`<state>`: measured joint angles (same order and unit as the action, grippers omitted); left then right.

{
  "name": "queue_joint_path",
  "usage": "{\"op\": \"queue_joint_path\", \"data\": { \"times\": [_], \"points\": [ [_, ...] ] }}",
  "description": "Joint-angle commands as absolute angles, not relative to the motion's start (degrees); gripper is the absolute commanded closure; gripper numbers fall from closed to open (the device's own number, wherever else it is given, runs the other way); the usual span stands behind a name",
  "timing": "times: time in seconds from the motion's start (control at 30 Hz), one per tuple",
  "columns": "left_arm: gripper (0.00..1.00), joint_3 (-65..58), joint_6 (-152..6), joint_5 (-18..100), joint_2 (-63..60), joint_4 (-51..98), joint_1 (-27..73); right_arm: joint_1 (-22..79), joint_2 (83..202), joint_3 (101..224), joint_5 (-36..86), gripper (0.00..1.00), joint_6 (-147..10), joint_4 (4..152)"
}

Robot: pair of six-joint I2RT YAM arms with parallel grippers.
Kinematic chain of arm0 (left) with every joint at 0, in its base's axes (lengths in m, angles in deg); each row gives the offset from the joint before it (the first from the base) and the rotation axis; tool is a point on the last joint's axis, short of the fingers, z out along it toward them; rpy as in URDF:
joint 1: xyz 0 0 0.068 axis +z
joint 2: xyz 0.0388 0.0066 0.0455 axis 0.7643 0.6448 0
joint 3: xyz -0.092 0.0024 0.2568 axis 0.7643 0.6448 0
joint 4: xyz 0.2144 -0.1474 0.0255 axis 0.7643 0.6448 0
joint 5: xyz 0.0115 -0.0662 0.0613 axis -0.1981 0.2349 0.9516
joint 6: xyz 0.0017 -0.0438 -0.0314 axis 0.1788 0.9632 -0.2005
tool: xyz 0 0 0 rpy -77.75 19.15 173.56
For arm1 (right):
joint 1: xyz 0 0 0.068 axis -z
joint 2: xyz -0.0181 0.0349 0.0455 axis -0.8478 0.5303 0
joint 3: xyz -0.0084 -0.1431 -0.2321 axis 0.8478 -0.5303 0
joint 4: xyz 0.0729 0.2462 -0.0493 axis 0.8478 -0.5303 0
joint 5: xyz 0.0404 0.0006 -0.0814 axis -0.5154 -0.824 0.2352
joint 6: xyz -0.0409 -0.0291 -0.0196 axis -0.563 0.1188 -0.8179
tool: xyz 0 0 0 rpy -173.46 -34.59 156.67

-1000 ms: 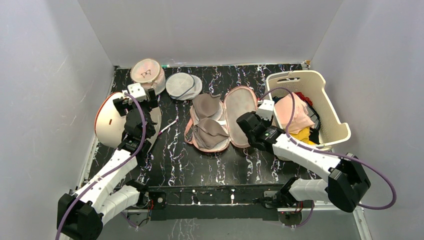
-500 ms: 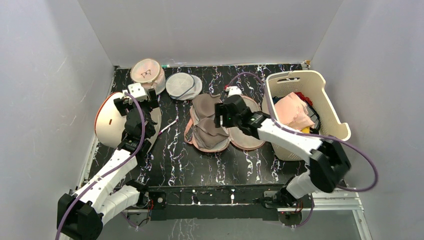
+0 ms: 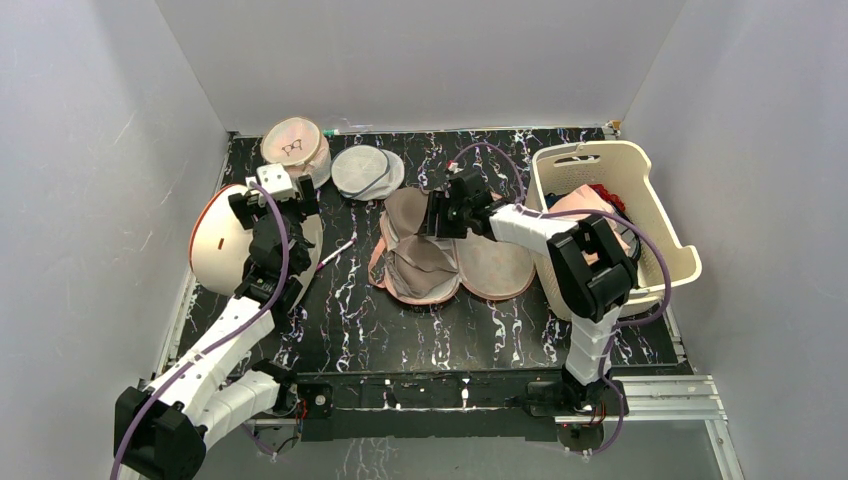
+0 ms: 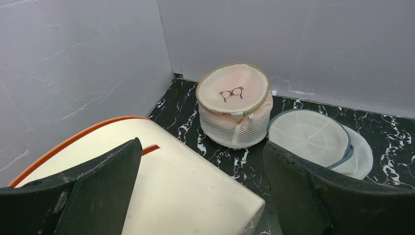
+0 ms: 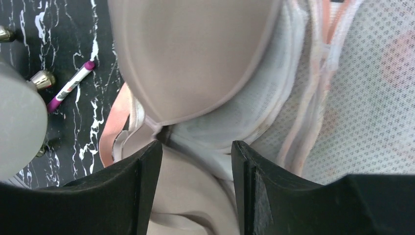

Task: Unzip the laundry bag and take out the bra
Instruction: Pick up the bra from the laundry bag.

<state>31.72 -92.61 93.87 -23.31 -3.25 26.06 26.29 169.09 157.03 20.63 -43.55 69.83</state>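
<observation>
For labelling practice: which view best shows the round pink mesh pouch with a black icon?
Left wrist: the pink mesh pouch is whole, icon legible. Top external shows it small; right wrist misses it.

We see bare counter [image 3: 440, 325] on the near side of the open laundry bag [image 3: 492, 265], basket [image 3: 672, 262] just beside its right, white dome [image 3: 215, 245] and pen [image 3: 337, 250] crowding the left, pink pouch [image 3: 295, 143] and white pouch [image 3: 365, 172] filling the far-left corner, our right gripper [image 5: 195, 147] low over the bra [image 5: 195, 54], jaws apart.
</observation>
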Motion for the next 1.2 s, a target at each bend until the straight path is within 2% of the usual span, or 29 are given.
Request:
{"op": "queue_joint_path", "data": {
  "times": [0.0, 0.37, 0.5, 0.83, 0.9, 1.03, 1.17],
  "points": [
    [0.07, 29.3, -91.7, 93.1, -23.2, -3.7, 26.3, 27.1, 171.3, 161.4, 14.0, 0.49, -43.8, 73.8],
    [0.07, 29.2, -91.1, 92.4, -22.7, -3.2, 26.3, 27.2, 174.4, 157.4, 2.2, 0.53, -45.5, 80.3],
    [0.07, 29.1, -91.0, 92.3, -22.3, -2.9, 26.3, 27.6, 175.3, 157.8, 1.4, 0.57, -47.3, 79.3],
    [0.06, 28.7, -90.5, 91.6, -21.3, -2.2, 26.3, 28.5, 178.7, 158.3, -6.2, 0.51, -55.8, 78.8],
    [0.06, 28.7, -90.6, 91.5, -21.2, -2.0, 26.3, 28.5, 179.0, 159.2, -5.9, 0.54, -58.4, 76.8],
    [0.06, 28.7, -90.5, 91.6, -21.1, -2.1, 26.3, 28.6, 177.9, 160.9, -7.2, 0.85, -59.5, 74.3],
    [0.06, 28.6, -90.5, 91.4, -20.9, -2.0, 26.3, 28.6, 173.5, 163.1, -5.8, 0.92, -59.2, 69.7]
  ]
}}
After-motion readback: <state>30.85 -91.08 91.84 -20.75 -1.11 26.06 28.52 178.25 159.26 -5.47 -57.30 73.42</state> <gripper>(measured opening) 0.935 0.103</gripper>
